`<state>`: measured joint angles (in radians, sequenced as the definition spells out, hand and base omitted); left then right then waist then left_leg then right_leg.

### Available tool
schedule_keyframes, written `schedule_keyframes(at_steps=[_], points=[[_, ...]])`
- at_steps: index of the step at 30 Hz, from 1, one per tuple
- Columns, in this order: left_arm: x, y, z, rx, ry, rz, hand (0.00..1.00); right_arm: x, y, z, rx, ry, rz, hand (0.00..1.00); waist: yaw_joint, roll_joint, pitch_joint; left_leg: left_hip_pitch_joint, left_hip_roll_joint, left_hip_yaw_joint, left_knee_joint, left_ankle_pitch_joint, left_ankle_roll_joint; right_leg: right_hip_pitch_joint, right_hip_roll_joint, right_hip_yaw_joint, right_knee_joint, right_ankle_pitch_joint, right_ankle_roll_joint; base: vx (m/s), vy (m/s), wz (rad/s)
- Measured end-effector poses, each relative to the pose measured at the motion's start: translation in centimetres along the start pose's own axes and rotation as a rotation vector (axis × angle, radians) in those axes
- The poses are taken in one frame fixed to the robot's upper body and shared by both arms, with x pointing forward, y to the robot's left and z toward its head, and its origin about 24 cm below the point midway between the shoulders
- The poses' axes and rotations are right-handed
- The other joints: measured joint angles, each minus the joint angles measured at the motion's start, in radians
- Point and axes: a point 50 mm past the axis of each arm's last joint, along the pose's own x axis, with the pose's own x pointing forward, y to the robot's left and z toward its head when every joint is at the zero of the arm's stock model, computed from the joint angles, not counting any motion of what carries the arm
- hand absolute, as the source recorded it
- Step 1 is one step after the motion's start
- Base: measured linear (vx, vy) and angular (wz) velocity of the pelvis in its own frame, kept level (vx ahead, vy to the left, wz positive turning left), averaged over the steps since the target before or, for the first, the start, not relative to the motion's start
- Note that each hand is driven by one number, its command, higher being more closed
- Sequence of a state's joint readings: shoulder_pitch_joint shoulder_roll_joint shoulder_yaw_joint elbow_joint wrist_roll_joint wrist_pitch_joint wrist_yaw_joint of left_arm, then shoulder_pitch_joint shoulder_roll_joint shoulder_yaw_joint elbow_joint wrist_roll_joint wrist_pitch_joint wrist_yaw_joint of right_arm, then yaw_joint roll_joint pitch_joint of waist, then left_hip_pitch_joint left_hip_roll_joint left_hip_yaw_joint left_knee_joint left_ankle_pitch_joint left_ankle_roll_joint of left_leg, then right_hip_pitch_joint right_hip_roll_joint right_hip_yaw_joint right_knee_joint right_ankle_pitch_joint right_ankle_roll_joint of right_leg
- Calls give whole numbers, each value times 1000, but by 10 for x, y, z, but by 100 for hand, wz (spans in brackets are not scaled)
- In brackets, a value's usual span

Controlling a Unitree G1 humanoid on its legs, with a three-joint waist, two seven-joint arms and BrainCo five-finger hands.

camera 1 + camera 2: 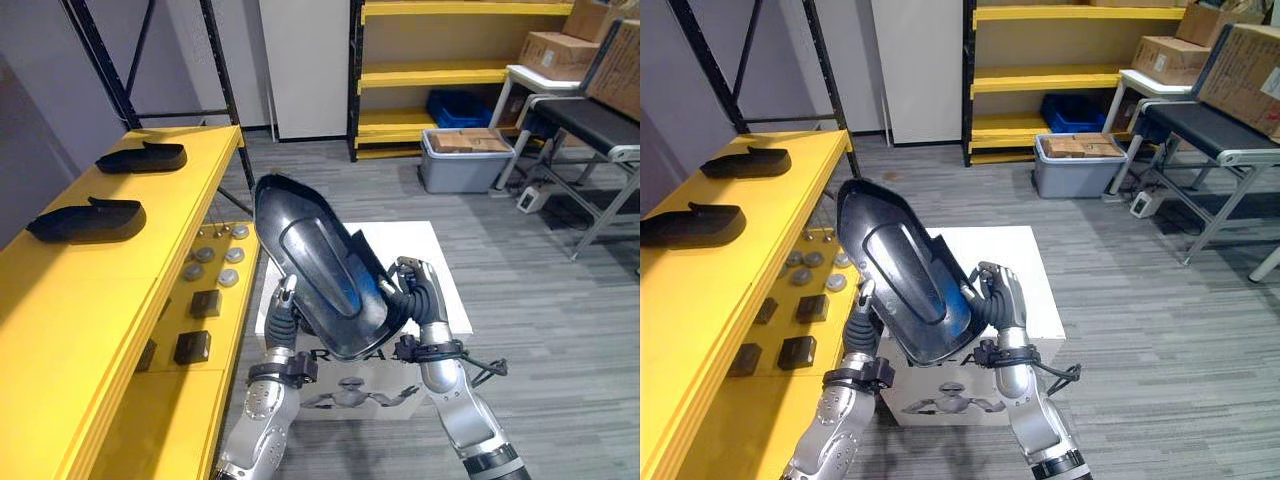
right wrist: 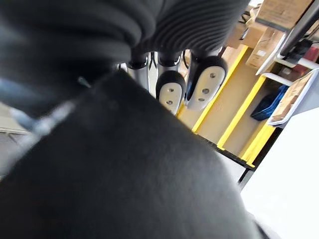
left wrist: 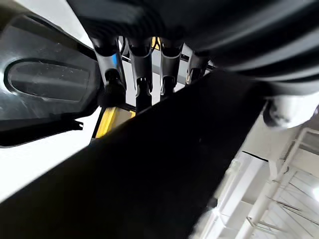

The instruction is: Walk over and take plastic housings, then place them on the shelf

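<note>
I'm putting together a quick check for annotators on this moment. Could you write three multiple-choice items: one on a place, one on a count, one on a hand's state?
1. Where is the big black housing?
A) in a person's hands
B) inside a drawer
C) raised over the white box, between the robot's hands

2. How many black housings lie on the yellow shelf, top level?
A) two
B) none
C) five

3. How is the right hand?
A) flat, away from it
B) curled round the big housing's edge
C) hanging empty

Answers: 1 C, the left hand and right hand hold its edges; 2 A, one near, one farther along; 3 B, its fingers wrap the rim.
</note>
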<state>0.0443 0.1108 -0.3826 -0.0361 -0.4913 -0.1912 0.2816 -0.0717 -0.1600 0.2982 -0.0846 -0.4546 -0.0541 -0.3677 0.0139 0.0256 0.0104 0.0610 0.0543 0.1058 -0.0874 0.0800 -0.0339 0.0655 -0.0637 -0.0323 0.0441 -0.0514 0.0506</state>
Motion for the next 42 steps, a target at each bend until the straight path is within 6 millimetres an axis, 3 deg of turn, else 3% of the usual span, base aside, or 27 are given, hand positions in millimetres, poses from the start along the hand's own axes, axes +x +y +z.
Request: schedule_keyframes(at_steps=[9, 10, 21, 24, 27, 28, 34, 37, 38, 40, 42], points=[[0, 3, -7, -38, 57, 22, 100, -1, 2, 5, 35, -14, -9, 100, 0, -11, -7, 1, 0, 0, 0, 1, 1, 0, 0, 0, 0, 1, -1, 0, 0, 0], [0, 3, -7, -38, 57, 22, 100, -1, 2, 5, 35, -15, -9, 0, -1, -11, -7, 1, 0, 0, 0, 1, 1, 0, 0, 0, 0, 1, -1, 0, 0, 0], [5, 5, -3, -5, 45, 26, 100, -1, 7, 13, 161, -52, 48, 0, 0, -16, -6, 6, 0, 1, 0, 1, 1, 1, 0, 0, -1, 1, -1, 0, 0, 0], [6, 4, 1, 61, 9, 13, 100, 2, -5, 9, 271, -20, 11, 0, 3, -20, -3, 8, 0, 1, 0, 1, 1, 3, 0, 0, -1, 1, -1, 0, 0, 0], [7, 5, 4, 93, -12, 4, 100, 6, -37, 5, 449, -10, -128, 0, 2, -22, -2, 9, 0, 2, 0, 1, 1, 3, 0, 0, -1, 1, -1, 0, 0, 0], [6, 8, 7, 90, -24, 9, 100, 6, -59, -1, 504, -9, -220, 0, 2, -23, 0, 9, 0, 1, 0, 1, 1, 3, 0, 0, -1, 1, -1, 0, 0, 0], [-6, 38, 12, 148, -44, 122, 100, -13, -133, -36, 742, -9, -576, 0, -5, -24, 9, 10, 1, 3, -1, 0, 0, 3, 1, 2, -2, 1, 0, 0, 0, 0], [-12, 52, 12, 191, -42, 189, 100, -27, -149, -55, 772, 27, -683, 0, -11, -25, 10, 10, 1, 3, -1, 0, 0, 3, 1, 2, -3, 1, 0, 0, 0, 0], [-17, 62, 15, 219, -47, 229, 100, -42, -154, -75, 742, 116, -737, 0, -11, -25, 13, 9, 1, 2, -1, 0, 0, 3, 1, 1, -4, 1, 0, 0, 0, 0], [-21, 67, 18, 227, -56, 256, 100, -55, -154, -90, 715, 197, -760, 0, -12, -25, 16, 7, 1, 2, -1, 0, -1, 2, 1, 1, -4, 1, 0, 0, 0, 0], [-29, 75, 21, 244, -65, 297, 100, -84, -147, -120, 671, 383, -778, 0, -15, -24, 17, 4, 1, 1, -1, -1, -1, 1, 0, 0, -7, 1, 0, 0, 0, 0]])
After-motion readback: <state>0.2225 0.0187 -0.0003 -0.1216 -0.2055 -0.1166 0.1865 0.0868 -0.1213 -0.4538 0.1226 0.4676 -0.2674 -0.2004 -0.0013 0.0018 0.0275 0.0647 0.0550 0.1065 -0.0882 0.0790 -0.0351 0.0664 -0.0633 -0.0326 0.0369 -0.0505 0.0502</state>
